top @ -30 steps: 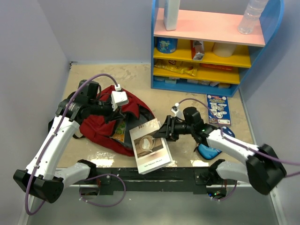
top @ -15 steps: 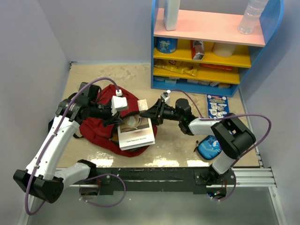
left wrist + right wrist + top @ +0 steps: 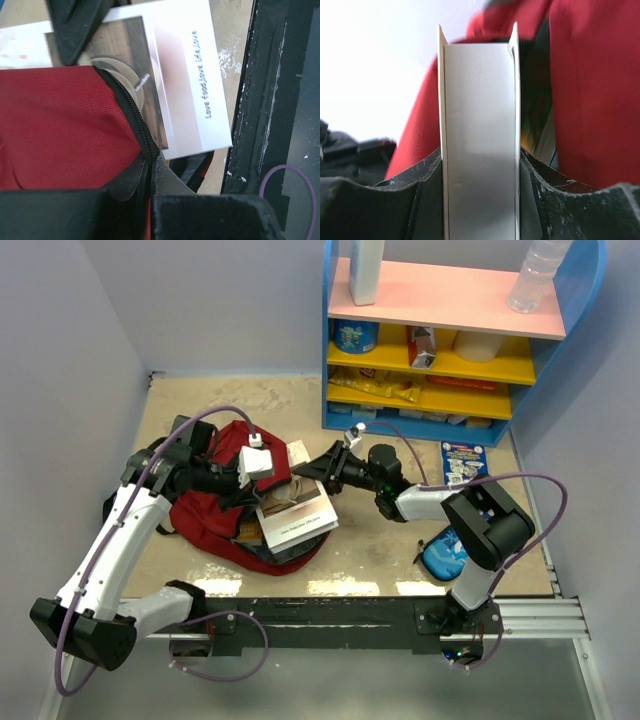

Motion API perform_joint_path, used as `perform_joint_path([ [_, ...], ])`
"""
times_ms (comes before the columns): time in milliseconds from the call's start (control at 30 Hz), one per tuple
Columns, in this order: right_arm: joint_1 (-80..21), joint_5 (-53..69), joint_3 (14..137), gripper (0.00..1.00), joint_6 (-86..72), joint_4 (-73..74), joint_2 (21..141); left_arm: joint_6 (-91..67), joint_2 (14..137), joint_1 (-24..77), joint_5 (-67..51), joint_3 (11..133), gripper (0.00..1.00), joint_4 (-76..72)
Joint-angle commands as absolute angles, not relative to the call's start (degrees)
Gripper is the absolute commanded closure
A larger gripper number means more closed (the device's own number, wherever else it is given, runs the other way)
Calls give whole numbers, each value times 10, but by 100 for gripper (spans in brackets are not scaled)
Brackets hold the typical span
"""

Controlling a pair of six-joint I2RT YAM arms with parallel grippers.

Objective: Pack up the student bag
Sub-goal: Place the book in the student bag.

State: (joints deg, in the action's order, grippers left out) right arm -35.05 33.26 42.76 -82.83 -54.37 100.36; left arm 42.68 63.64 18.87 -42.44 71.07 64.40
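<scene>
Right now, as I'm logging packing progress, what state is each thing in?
student bag, unzipped, its mouth edge pinched up.
left gripper, shut on the student bag's zipper edge.
white book, closed, tilted, partly under the bag's raised flap.
right gripper, shut on the white book.
blue booklet, closed, flat on the table.
blue pouch, lying on the table; zip unclear.

You're looking at robot lab test cell: plain lilac walls (image 3: 60, 360) boxing in beige tabletop (image 3: 270, 405), black mounting rail (image 3: 330, 628) running along near edge, toy-coloured shelf (image 3: 440, 295) holding staged groceries (image 3: 400, 388), student bag (image 3: 205, 525) lying as prop.
</scene>
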Motion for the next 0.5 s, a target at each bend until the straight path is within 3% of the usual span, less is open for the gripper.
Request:
perform_joint_path([
  [0, -367, 143, 495, 100, -707, -440, 934, 425, 643, 192, -501, 741, 100, 670],
  [267, -459, -42, 491, 100, -760, -429, 956, 368, 640, 192, -519, 738, 100, 604],
  [467, -507, -63, 513, 100, -777, -415, 1003, 313, 625, 192, -536, 727, 100, 544],
])
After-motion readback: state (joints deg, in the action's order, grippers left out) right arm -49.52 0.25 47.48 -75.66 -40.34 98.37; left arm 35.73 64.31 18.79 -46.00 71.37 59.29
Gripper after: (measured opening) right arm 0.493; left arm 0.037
